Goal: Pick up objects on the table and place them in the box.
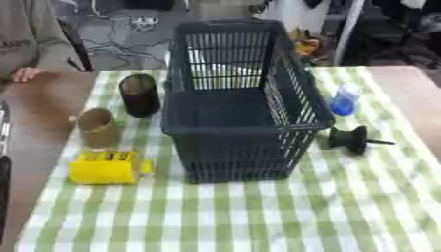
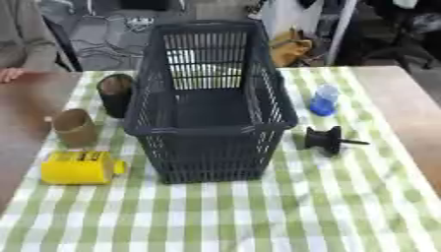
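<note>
Yellow bottle (image 1: 103,167) lies left of the basket (image 1: 245,147), label unreadable.

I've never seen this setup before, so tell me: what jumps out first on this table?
A tall dark slatted basket stands mid-table on a green-and-white checked cloth. To its left lie a yellow bottle on its side, a tan cup and a dark cylinder; to its right, a blue bottle and a black spool. No robot hand shows.

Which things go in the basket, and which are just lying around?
For the job: basket, yellow bottle, tan cup, dark cylinder, blue bottle, black spool.

Just there: checked cloth, bags and cables on the floor behind.
</note>
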`<state>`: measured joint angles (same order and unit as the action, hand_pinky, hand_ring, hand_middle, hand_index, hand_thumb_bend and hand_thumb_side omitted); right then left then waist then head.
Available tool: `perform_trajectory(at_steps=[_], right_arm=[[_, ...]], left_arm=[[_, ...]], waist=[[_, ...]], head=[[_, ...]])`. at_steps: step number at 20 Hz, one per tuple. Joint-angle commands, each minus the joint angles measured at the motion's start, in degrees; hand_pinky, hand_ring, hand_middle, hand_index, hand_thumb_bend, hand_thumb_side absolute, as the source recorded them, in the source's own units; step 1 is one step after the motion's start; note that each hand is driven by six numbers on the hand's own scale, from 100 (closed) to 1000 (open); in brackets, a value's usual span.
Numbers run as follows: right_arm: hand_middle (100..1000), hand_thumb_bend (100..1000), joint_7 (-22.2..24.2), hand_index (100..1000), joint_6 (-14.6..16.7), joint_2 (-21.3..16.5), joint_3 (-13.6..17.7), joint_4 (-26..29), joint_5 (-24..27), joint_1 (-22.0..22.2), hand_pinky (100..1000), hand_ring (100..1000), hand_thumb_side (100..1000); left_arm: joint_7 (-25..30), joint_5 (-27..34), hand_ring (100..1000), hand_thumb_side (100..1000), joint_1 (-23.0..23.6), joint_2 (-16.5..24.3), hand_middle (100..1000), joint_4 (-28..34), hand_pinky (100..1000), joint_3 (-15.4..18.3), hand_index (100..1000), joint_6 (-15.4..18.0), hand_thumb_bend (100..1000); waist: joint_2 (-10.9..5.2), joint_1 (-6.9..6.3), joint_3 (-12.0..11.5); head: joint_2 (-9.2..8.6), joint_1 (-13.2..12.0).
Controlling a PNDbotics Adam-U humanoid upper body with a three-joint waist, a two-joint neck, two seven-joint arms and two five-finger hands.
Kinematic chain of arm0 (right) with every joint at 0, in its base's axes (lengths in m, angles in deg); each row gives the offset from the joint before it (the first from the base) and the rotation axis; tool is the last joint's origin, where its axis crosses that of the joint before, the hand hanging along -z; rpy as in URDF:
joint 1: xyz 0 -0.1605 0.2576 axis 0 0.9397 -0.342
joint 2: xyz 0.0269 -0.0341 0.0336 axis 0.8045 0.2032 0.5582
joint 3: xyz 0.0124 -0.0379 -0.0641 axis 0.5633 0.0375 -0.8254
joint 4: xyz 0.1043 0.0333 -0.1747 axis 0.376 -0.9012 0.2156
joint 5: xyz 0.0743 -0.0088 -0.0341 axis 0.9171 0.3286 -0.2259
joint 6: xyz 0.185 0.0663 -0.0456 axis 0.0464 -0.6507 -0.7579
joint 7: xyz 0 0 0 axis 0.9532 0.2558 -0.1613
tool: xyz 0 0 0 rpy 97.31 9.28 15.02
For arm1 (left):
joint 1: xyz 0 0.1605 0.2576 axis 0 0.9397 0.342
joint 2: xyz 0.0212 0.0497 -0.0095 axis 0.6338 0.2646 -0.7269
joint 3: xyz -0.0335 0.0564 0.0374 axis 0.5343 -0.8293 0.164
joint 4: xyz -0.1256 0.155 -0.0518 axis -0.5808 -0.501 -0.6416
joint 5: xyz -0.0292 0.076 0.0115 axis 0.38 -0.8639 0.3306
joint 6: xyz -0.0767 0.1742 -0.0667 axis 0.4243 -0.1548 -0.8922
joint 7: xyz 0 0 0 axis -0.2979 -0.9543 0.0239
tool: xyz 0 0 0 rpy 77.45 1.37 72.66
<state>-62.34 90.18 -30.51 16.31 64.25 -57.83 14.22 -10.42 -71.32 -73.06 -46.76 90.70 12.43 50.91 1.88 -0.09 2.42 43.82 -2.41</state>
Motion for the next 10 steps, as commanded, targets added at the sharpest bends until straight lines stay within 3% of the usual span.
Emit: perform_trajectory(at_steps=[1, 3, 4, 5, 10], right_arm=[[745, 104, 0.2, 952, 0.1, -1.0, 0.6, 0.3, -0.3, -1.0, 617, 747, 743], [745, 104, 0.3, 952, 0.1, -1.1, 0.5, 0.3, -0.3, -1.0, 617, 748, 742], [745, 109, 0.4, 952, 0.0, -1.1, 0.5, 0.3, -0.2, -1.0, 617, 748, 746], [745, 104, 0.4, 952, 0.1, -1.1, 0.5, 0.2, -0.2, -1.0, 617, 748, 742], [745, 104, 0.6, 953, 0.0, -1.2, 0.3, 0.1, -0.2, -1.1, 617, 748, 742]], left_arm=[[1.9, -2.9, 758, 737, -1.5, 2.6, 802, 0.6, 725, -0.1, 830, -0.4, 802], [5.6, -7.5, 757, 625, -2.0, 4.7, 780, 0.0, 732, -0.4, 818, -1.2, 922], [7.9, -9.9, 756, 625, -2.4, 5.6, 753, -0.3, 737, -0.4, 799, -1.6, 922], [11.5, -13.0, 756, 584, -2.7, 7.1, 769, -0.9, 741, -1.0, 823, -1.9, 980], [30.7, -26.6, 765, 576, -5.5, 14.2, 775, -3.8, 754, -3.4, 841, -4.0, 1000]], waist=[[0.57, 0.48, 0.1], [0.52, 0.45, 0.1], [0.5, 0.45, 0.1], [0.47, 0.39, 0.1], [0.27, 0.16, 0.5]], head=[[0.29, 0.1], [0.29, 0.1], [0.29, 0.1], [0.29, 0.1], [0.29, 0.3]])
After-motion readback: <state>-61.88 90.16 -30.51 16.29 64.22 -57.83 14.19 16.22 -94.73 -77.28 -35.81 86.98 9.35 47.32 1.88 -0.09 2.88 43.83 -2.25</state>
